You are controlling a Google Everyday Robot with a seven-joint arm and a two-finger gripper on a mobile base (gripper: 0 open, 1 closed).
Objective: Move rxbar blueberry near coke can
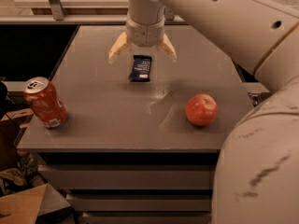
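The rxbar blueberry (140, 68), a small flat bar in a dark navy wrapper, lies on the grey table (117, 129) toward the far middle. My gripper (142, 55) hangs just behind and above it, open, with one pale finger on each side of the bar's far end. The fingers do not touch the bar. The coke can (45, 102), red with a silver top, stands upright near the table's left front corner, well away from the bar.
A red apple (201, 109) sits on the table's right side. My white arm fills the upper right and lower right of the view. Cardboard and clutter (18, 195) lie on the floor at the lower left.
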